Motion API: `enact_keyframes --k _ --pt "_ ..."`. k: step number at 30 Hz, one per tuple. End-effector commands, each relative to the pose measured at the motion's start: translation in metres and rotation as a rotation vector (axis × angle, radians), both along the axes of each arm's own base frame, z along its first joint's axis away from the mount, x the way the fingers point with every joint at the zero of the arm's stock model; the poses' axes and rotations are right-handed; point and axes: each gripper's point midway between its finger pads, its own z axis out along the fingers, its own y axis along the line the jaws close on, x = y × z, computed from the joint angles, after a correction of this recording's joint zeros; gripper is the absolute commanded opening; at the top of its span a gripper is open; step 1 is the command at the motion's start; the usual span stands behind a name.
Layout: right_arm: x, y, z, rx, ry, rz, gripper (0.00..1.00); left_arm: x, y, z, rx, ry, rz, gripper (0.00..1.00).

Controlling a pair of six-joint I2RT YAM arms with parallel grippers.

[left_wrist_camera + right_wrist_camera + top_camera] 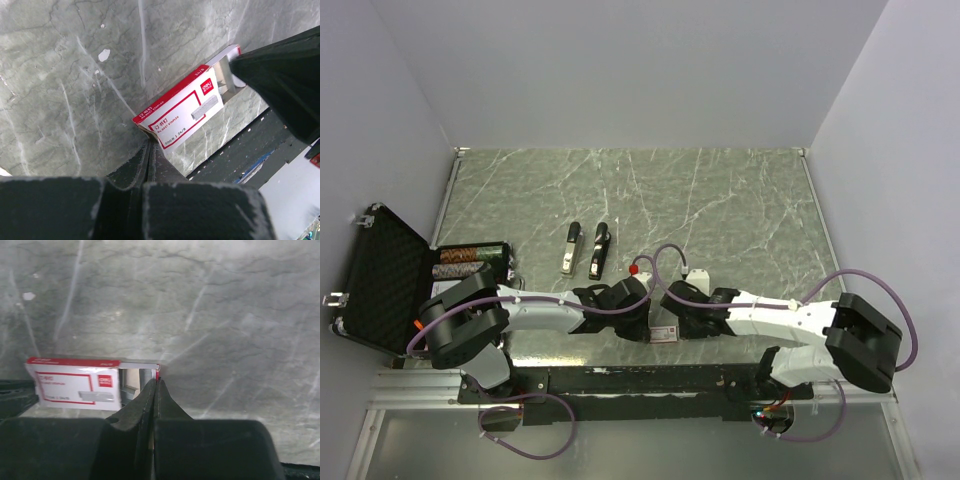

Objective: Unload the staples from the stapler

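Two black-and-silver staplers lie side by side on the marble table, apart from both grippers; any staples inside them are hidden. Near the front edge lies a red-and-white staple box. Its inner tray is slid partly out, showing grey staples. My right gripper is shut on the tray's red end wall. My left gripper is shut, with its tips touching the box's other end. Whether it pinches the card there I cannot tell.
An open black foam-lined case stands at the left edge, with a green box and rolls inside it. A black rail runs along the table's near edge, just in front of the box. White walls enclose the table.
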Motion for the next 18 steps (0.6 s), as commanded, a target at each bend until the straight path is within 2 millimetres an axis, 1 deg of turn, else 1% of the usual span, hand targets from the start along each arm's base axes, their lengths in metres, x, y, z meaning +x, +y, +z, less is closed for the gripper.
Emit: enact_keyframes --k 1,10,15,18 --pt "0.004 0.027 0.008 0.08 -0.006 0.022 0.0 -0.004 0.018 -0.021 0.086 0.004 0.003 0.01" --pt "0.004 0.045 0.009 0.14 -0.004 0.065 0.0 -0.003 0.015 -0.018 0.08 0.003 0.0 0.01" --pt "0.003 0.058 0.01 0.148 0.002 0.111 0.0 -0.002 0.015 -0.016 0.08 0.0 0.004 0.01" --pt "0.003 0.061 0.012 0.147 -0.001 0.126 0.0 -0.001 0.013 -0.014 0.076 -0.003 0.005 0.01"
